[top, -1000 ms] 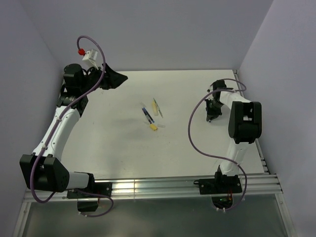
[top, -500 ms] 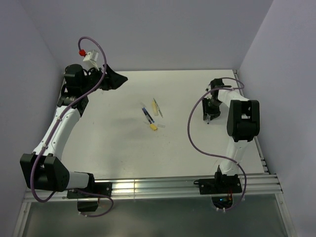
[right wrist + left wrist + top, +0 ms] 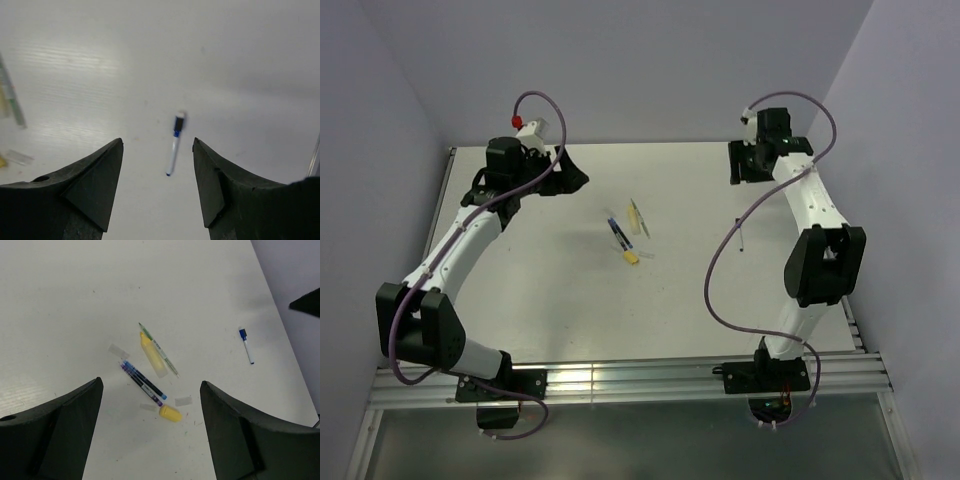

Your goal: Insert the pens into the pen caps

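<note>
Left fingers (image 3: pixel 70 425) over far-left part of worktop (image 3: pixel 540 290), spread wide, empty. Dark blue pen (image 3: pixel 142 382), pale yellow pen (image 3: pixel 152 355) and yellow cap (image 3: pixel 170 413) lie mid-worktop, long axes diagonal, ahead of left fingers and nearer them than right ones. Small blue-tipped pen (image 3: pixel 174 145) lies alone toward right edge. Right fingers (image 3: pixel 95 185) near far-right corner, parted, holding nothing.

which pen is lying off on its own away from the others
The thin white pen with the blue band, alone off to the right. The dark blue pen and pale yellow pen lie together by the yellow cap.
</note>
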You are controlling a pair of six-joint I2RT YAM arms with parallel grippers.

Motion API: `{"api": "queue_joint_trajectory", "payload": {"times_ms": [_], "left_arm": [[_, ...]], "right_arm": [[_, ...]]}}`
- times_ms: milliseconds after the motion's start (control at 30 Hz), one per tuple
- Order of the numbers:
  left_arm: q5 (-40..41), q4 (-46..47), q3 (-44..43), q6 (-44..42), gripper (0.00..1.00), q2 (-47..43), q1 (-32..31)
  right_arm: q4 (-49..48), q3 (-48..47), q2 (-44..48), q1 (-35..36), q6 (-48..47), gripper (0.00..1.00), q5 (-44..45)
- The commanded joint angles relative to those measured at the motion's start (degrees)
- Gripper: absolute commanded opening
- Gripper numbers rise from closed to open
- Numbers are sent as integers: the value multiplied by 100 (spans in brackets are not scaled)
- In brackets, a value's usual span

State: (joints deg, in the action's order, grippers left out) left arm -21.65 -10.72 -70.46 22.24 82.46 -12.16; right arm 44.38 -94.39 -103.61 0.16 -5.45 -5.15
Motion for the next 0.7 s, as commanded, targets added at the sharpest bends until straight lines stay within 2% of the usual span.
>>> {"api": "queue_joint_trajectory", "payload": {"times_ms": [0, 300, 433, 667], "left_arm": [[275, -52, -284, 43, 83, 191, -49], [644, -387, -698, -53, 83, 552, -49], [759, -370, -680, -62, 83, 500, -32], [689, -325, -662, 17, 84, 517, 3]], "right_arm": [[0, -536, 228, 782, -246, 65, -109], [124, -1555, -1081, 2583, 158, 55, -399], [150, -1907, -1600, 2953, 378, 54, -391], [176, -2066, -2355, 3165, 537, 53, -408]]}}
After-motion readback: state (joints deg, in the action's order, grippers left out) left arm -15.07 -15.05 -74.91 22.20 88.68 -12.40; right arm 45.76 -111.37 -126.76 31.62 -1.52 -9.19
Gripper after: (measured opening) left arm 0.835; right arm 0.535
